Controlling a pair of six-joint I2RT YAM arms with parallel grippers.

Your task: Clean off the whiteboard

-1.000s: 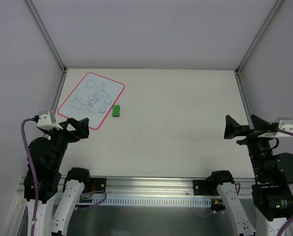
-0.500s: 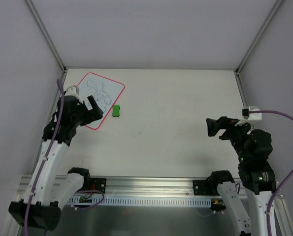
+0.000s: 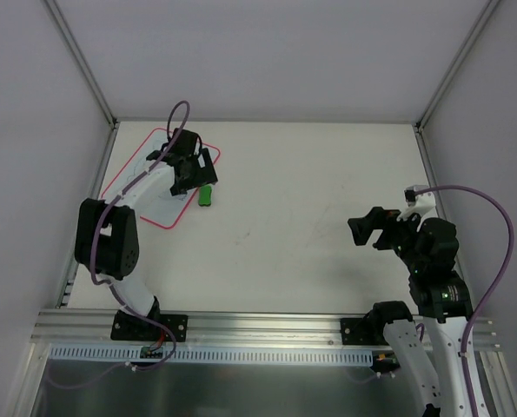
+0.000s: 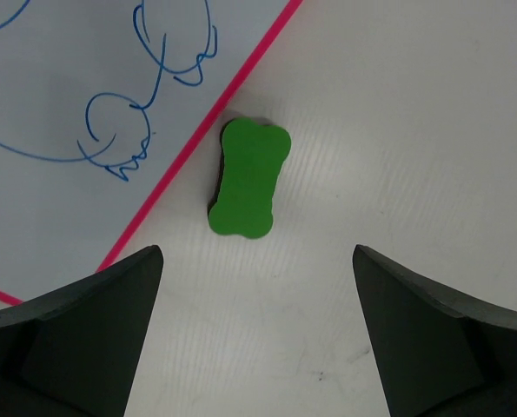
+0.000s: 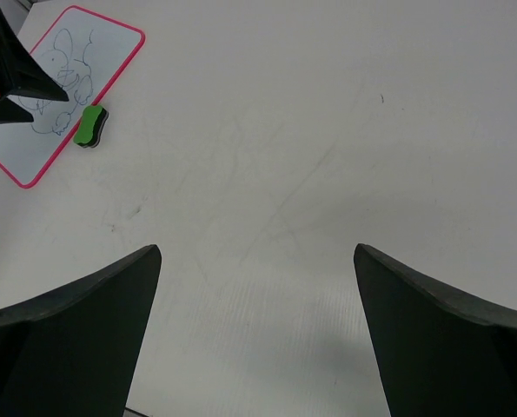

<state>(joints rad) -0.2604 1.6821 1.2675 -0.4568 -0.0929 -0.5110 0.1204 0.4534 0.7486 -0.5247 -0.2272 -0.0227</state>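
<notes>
One white table (image 3: 310, 191) carries everything, walled in by pale panels on three sides. The left arm (image 3: 110, 243) rises from the near left edge and stretches toward the far left corner. The right arm (image 3: 436, 287) stands at the near right edge and bends inward over the right half of the tabletop. The whiteboard (image 3: 149, 207) lies flat in the far left corner, turned at an angle to the table's edges. Its pink border frames a blue line drawing, and the left arm hides part of it in the top view. The left gripper (image 3: 197, 169) hangs over the board's right edge. Its jaws are spread wide and hold nothing, and its wrist view looks straight down past both dark fingers (image 4: 84, 330). The right gripper (image 3: 371, 230) faces left above bare tabletop, well apart from the board, its jaws likewise wide apart and empty. The eraser (image 3: 205, 195) is a small green bone-shaped block with a dark underside. It lies on the tabletop just beside the board's right border, its length running roughly along that edge. In the left wrist view it lies centred ahead of the gap between the fingers.
</notes>
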